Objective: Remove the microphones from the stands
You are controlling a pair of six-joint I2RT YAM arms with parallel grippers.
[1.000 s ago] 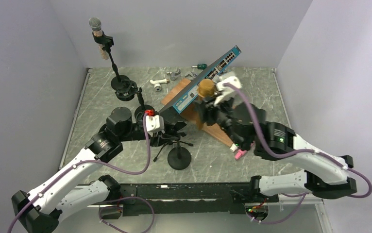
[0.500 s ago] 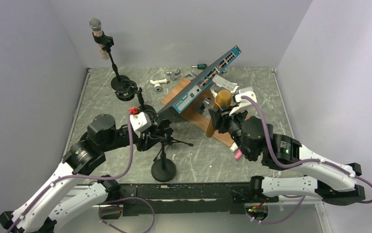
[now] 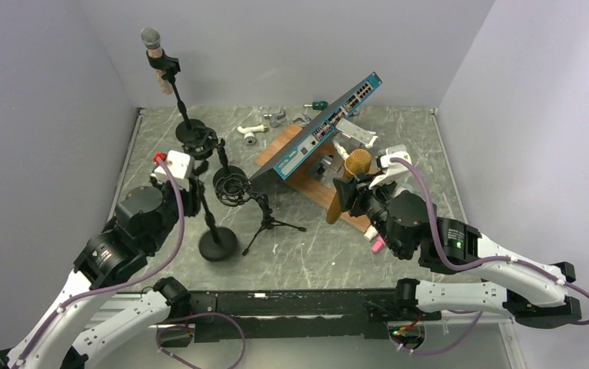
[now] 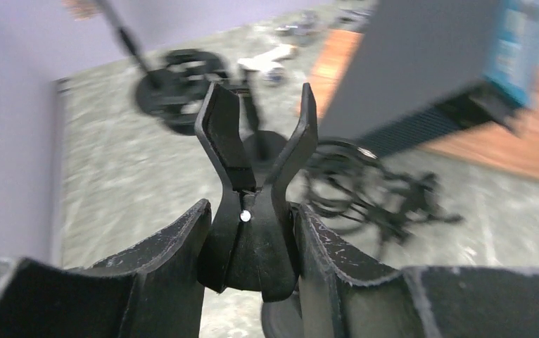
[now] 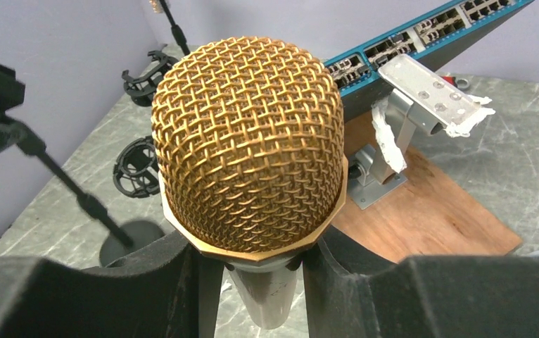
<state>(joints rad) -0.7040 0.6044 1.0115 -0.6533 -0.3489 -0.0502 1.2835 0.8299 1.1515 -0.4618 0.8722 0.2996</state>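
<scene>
A: Where is the microphone [image 3: 355, 164] to be found?

B: It is seen clear of the stand [image 3: 208, 223], raised above the bench [image 3: 330, 257], close to the wooden board [image 3: 311, 184] and the tilted network switch [image 3: 324, 129]. It is pinched by the right tool [image 5: 252, 282] on its handle, just beneath the gold mesh head.

A: And the left tool [image 4: 252, 253]?

B: It is pressed onto the stand's clip [image 4: 254, 204], whose fork is shown empty. The stand's round base appears to be held up off the bench.

A: How is the microphone expected to handle?

B: It is judged to be rigid and rather head-heavy. The handle looks smooth, so some slipping is to be allowed for if it is tipped. The mesh could probably be dented and is better not squeezed.

A: Where, then, should hold be taken?

B: On the handle, close under the ring of the head, as it is gripped now. That way the weight is kept near the pads and twisting is limited.
</scene>
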